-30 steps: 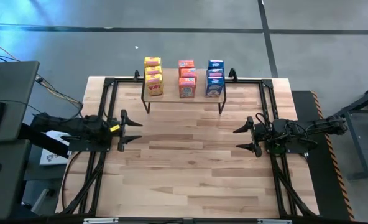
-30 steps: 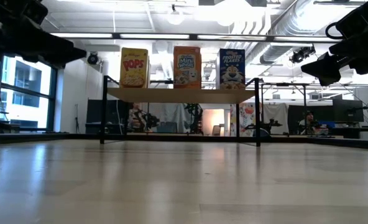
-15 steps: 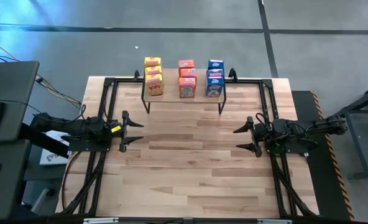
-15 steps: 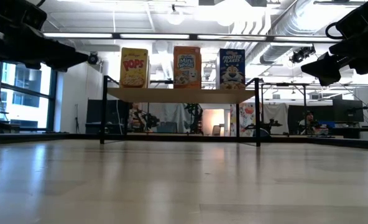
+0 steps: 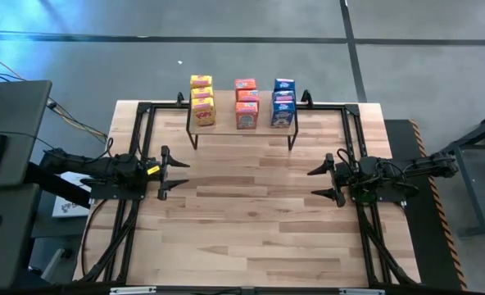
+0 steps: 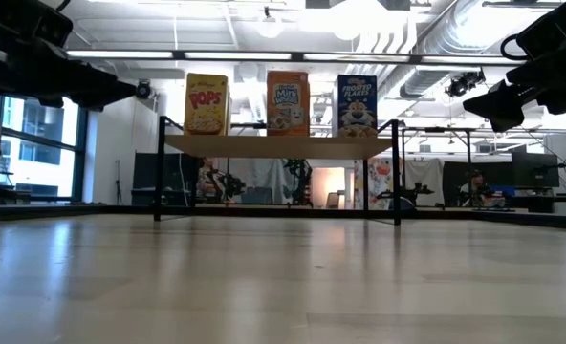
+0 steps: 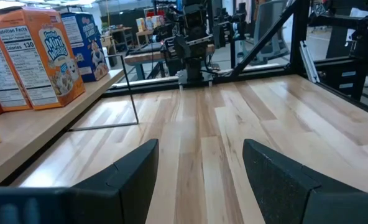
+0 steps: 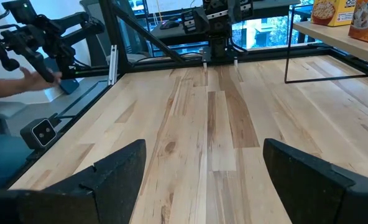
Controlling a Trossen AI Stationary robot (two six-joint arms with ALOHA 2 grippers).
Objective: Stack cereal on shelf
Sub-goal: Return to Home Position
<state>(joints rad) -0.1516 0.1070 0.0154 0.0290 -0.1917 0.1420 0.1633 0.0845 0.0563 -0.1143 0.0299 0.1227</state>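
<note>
The cereal boxes stand upright on the shelf [image 5: 226, 128] at the table's far middle, in three rows: yellow [image 5: 202, 102], orange-red [image 5: 246, 105] and blue [image 5: 283, 103]. The low view shows the front box of each row, yellow [image 6: 206, 103], orange-red [image 6: 287, 102] and blue [image 6: 357, 105], on the plank [image 6: 278, 145]. My left gripper [image 5: 185, 173] hovers open over the table's left part, pointing right. My right gripper [image 5: 311, 183] hovers open over the right part, pointing left. Both are nearer than the shelf and hold nothing. The left wrist view shows the orange-red box [image 7: 47, 62] beside the open fingers [image 7: 134, 171].
Bare wooden tabletop [image 5: 242, 221] lies between and in front of the two grippers. Black metal frame rails [image 5: 136, 147] run along the table's sides. The shelf's thin black legs [image 5: 195, 146] stand on the table. A person's hand [image 8: 28, 76] shows beyond the table's near side.
My left gripper has edged slightly toward the table's right and stays open. The boxes and my right arm have kept still.
</note>
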